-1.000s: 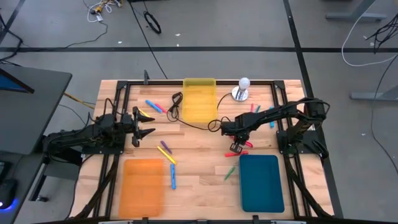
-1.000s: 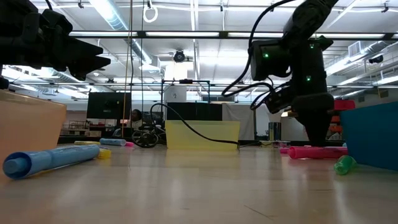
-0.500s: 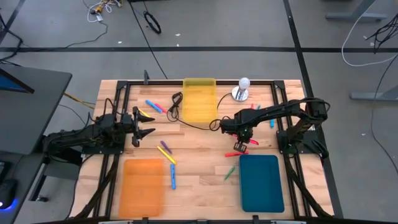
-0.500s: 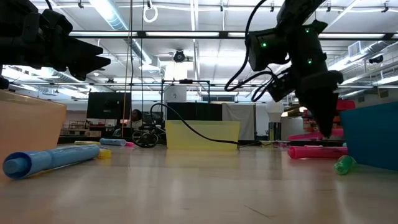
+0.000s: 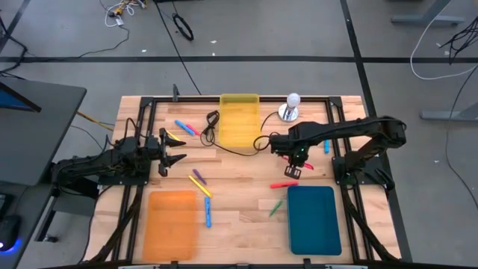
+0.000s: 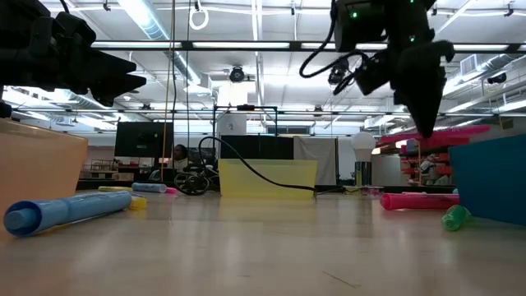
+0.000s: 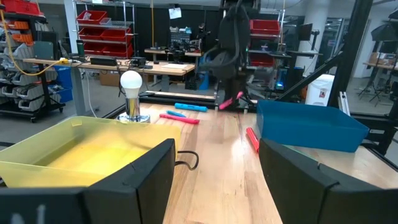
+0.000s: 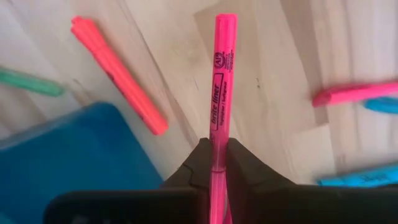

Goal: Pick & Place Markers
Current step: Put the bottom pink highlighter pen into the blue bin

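My right gripper (image 5: 299, 158) hangs above the table's right middle, pointing down, shut on a pink marker (image 8: 221, 81). In the low view the marker (image 6: 464, 129) floats level, well above the wood. Another pink marker (image 5: 284, 184) and a green one (image 5: 276, 205) lie flat beside the teal tray (image 5: 314, 219). More markers lie flat at the left: blue and pink (image 5: 185, 127), purple and yellow (image 5: 199, 181), blue (image 5: 208, 213). My left gripper (image 5: 170, 147) waits open at the left, pointing level toward the right, touching nothing. My right gripper pinches the pink marker's barrel (image 8: 214, 155) between its two fingers (image 8: 245, 168), partway along its length. The fingers come from above, pointing down, and lie across the marker. The marker hangs level and clear of the table.
A yellow tray (image 5: 239, 119) stands at the far middle and an orange tray (image 5: 172, 224) at the near left. A black cable (image 5: 231, 147) runs across the wood from the yellow tray. A white bulb on a stand (image 5: 290, 108) and a few markers (image 5: 308, 131) sit far right.
My right gripper has risen straight up with the pink marker, which has left the table and now hangs level, clear of it. The other pink marker beside the teal tray has stayed where it lay.
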`<state>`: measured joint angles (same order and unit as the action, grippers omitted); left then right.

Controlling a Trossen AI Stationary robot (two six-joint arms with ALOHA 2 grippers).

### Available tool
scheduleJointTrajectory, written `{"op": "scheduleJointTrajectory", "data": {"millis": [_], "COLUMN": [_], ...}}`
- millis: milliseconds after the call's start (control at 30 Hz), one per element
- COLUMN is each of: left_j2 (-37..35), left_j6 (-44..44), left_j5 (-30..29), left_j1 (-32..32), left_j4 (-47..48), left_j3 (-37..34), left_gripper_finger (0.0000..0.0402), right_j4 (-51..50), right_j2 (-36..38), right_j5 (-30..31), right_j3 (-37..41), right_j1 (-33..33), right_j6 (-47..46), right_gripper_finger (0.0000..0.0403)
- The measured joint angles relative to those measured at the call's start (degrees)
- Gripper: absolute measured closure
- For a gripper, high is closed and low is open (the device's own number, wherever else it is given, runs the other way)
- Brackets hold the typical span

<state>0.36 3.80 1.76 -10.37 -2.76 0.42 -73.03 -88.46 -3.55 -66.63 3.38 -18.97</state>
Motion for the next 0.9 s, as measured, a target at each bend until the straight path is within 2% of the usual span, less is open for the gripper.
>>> {"op": "scheduleJointTrajectory", "data": {"millis": [533,900], "left_j2": [0.00,-0.01], "left_j6": [0.02,0.02], "left_j5": [0.00,0.00], "left_j1": [0.00,0.00], "left_j4": [-0.02,0.00], "left_j3": [-0.02,-0.02], "left_gripper_finger": [0.0163,0.0163], "right_j4": [-7.29,-7.98], "right_j2": [4.99,5.04], "right_j5": [-0.42,-0.42], "right_j3": [-8.51,-8.79], "right_j1": [0.02,0.02], "right_j6": [2.89,3.47], "right_gripper_finger": [0.0382,0.0383]}}
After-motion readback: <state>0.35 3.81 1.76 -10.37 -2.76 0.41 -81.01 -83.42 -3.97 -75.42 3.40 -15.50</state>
